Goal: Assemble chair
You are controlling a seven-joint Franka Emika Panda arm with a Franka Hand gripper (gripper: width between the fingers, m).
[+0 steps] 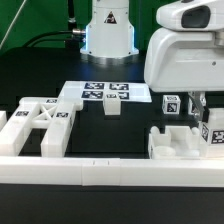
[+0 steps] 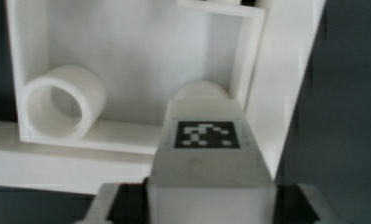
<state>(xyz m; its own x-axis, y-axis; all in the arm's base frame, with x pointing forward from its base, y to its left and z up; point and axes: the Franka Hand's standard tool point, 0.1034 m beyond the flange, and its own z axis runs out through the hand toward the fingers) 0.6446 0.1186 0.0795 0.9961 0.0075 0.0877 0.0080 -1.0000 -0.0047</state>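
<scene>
My gripper is shut on a long white chair part with a rounded end and a square tag. Its dark fingers press both sides of the part. Just beyond it lies a notched white block with a round hole and a flat wall. In the exterior view my gripper hangs at the right over the notched blocks; the held part shows as a tagged piece. The X-braced frame lies at the left. A small tagged cube stands by the gripper.
The marker board lies at the back middle, with a small white block at its front edge. A long low white rail runs along the front. The arm's base stands behind the board.
</scene>
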